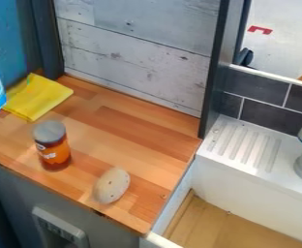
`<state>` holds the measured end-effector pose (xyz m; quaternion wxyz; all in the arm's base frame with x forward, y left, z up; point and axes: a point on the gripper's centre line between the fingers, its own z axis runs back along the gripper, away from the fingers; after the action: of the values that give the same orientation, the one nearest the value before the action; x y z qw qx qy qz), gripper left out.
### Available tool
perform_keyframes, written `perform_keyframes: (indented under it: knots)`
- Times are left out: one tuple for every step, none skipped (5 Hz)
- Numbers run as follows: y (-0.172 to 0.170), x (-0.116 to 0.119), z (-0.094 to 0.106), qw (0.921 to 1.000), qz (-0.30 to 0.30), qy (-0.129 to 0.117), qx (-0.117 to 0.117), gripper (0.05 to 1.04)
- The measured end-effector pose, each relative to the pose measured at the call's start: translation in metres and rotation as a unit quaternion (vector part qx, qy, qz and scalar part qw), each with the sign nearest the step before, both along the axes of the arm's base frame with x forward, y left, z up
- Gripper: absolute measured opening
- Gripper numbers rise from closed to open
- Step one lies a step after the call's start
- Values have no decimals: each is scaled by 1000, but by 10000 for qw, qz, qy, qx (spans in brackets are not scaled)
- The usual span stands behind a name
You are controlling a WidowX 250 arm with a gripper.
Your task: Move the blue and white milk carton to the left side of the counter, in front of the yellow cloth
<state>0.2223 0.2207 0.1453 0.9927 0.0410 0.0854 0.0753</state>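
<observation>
Wooden counter (134, 118): while its right side borders the white sink unit (244, 179), its back meets a whitewashed plank wall (141, 63).
Yellow cloth (38, 98): folded at the back left.
Jar (52, 152): upright near the front edge, grey-lidded, amber below.
Speckled oval (111, 185): pale, right of the jar, apart from it.
Gripper: mostly open; cannot tell what, if anything, it holds.
</observation>
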Motion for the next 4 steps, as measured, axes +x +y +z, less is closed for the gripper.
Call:
perform_keyframes:
  knots:
    - [2, -10, -35, 9989, -122, 451, -82, 860]
    - [6, -5, -59, 9981, -285, 512, -179, 860]
    - [12, 2, -68, 9974, -360, 578, -241, 860]
    - [18, 11, -68, 9976, -431, 450, -287, 859]
